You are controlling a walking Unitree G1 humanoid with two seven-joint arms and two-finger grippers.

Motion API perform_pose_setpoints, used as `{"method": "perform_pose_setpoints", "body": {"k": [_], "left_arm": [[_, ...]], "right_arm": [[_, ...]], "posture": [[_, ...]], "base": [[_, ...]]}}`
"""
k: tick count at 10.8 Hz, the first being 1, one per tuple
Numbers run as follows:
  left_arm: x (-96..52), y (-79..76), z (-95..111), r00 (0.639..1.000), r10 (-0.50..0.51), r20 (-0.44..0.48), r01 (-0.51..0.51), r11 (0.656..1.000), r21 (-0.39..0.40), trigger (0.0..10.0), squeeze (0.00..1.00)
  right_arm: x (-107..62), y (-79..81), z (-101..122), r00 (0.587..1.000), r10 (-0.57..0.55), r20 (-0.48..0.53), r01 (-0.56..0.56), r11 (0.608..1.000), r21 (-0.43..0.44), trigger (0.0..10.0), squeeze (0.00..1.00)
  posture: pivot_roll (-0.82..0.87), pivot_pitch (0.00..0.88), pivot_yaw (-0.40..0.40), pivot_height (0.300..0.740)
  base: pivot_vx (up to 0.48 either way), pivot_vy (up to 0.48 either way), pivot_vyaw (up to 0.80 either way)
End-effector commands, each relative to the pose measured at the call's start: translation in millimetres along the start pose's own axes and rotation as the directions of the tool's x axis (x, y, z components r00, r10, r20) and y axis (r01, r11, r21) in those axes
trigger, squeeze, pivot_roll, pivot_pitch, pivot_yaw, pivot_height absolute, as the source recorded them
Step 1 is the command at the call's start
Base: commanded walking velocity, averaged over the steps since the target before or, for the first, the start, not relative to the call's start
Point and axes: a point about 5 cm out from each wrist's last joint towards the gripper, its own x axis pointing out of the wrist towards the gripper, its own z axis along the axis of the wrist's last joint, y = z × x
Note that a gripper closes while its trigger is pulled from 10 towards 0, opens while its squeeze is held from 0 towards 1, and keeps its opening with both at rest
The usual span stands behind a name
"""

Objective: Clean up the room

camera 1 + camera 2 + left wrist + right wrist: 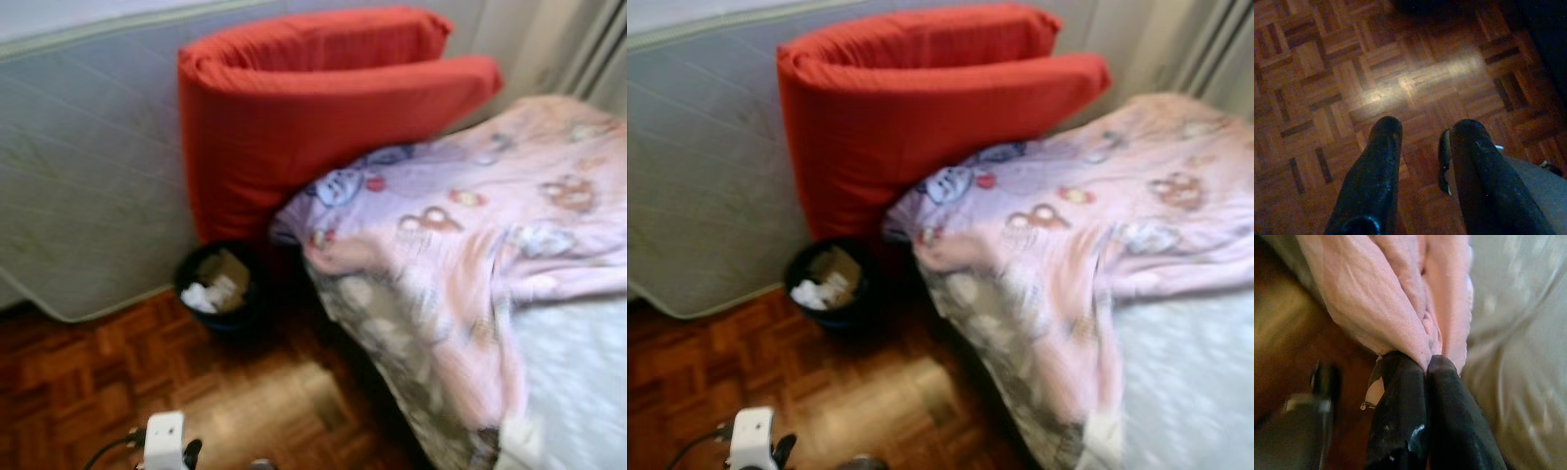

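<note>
A pink printed blanket [470,245] lies rumpled over the bed, its edge hanging down the side toward the floor. My right gripper [1426,364] is shut on a bunched fold of that pink blanket [1396,293], beside the pale bed sheet [1518,333]. My left gripper [1422,132] hangs open over the parquet floor [1400,83], with nothing between its fingers. A big red cushion [313,108] leans folded at the head of the bed.
A black bin [217,284] with paper and cardboard stands on the floor between the red cushion and a grey mattress [88,176] propped against the wall. The bed's light sheet [578,372] lies bare at the right. Parquet floor [147,372] spreads at the left front.
</note>
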Motion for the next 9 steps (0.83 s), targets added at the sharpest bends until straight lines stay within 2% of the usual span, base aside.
{"method": "perform_pose_setpoints", "body": {"k": [1, 2, 3, 5, 6, 7, 8, 9], "left_arm": [[-1.3, -0.6, -4.3, 1.000, -0.004, -0.017, 0.004, 1.000, -0.002, 10.0, 0.00], [-1.2, -0.7, -4.2, 1.000, -0.004, -0.018, 0.004, 1.000, 0.001, 10.0, 0.00], [-1.2, -0.4, -4.3, 1.000, -0.002, -0.019, 0.002, 1.000, 0.003, 10.0, 0.00], [-1.7, 0.2, -5.5, 1.000, -0.001, -0.024, 0.002, 1.000, 0.006, 10.0, 0.00], [-1.6, 0.3, -5.4, 1.000, -0.001, -0.025, 0.001, 1.000, 0.007, 10.0, 0.00], [-1.6, 0.2, -5.4, 1.000, -0.001, -0.025, 0.002, 1.000, 0.008, 10.0, 0.00], [-1.6, 0.1, -5.5, 1.000, -0.003, -0.027, 0.003, 1.000, 0.010, 10.0, 0.00], [-1.7, -0.6, -6.2, 1.000, -0.004, -0.030, 0.004, 1.000, 0.011, 10.0, 0.00]], "right_arm": [[-1.9, 2.9, -15.3, 0.995, 0.049, -0.081, -0.053, 0.997, -0.051, 10.0, 0.00], [-7.0, 20.4, -31.8, 0.965, 0.198, -0.172, -0.220, 0.968, -0.119, 10.0, 0.00], [-11.8, 34.9, -39.9, 0.925, 0.309, -0.220, -0.346, 0.925, -0.156, 10.0, 0.00], [-18.0, 53.6, -44.9, 0.863, 0.423, -0.275, -0.488, 0.839, -0.240, 10.0, 0.00], [-17.5, 51.8, -44.7, 0.863, 0.406, -0.300, -0.489, 0.818, -0.302, 10.0, 0.00], [-16.8, 49.8, -44.1, 0.870, 0.393, -0.297, -0.478, 0.819, -0.316, 10.0, 0.00], [-18.7, 52.3, -46.0, 0.836, 0.443, -0.325, -0.540, 0.771, -0.338, 10.0, 0.00], [-21.1, 54.1, -50.4, 0.797, 0.469, -0.380, -0.600, 0.687, -0.410, 10.0, 0.00]], "posture": [[0.21, 0.127, -0.022, 0.740], [0.21, 0.128, -0.021, 0.740], [0.21, 0.128, -0.021, 0.740], [0.21, 0.129, -0.020, 0.740], [0.21, 0.129, -0.020, 0.740], [0.21, 0.129, -0.019, 0.740], [0.21, 0.128, -0.019, 0.740], [0.21, 0.129, -0.020, 0.740]], "base": [[0.000, 0.000, 0.00], [0.000, 0.000, 0.00], [0.000, 0.000, 0.00], [0.000, 0.000, 0.00], [0.000, 0.000, 0.00], [0.000, 0.000, 0.00], [0.000, 0.000, 0.00], [0.000, 0.000, 0.00]]}}
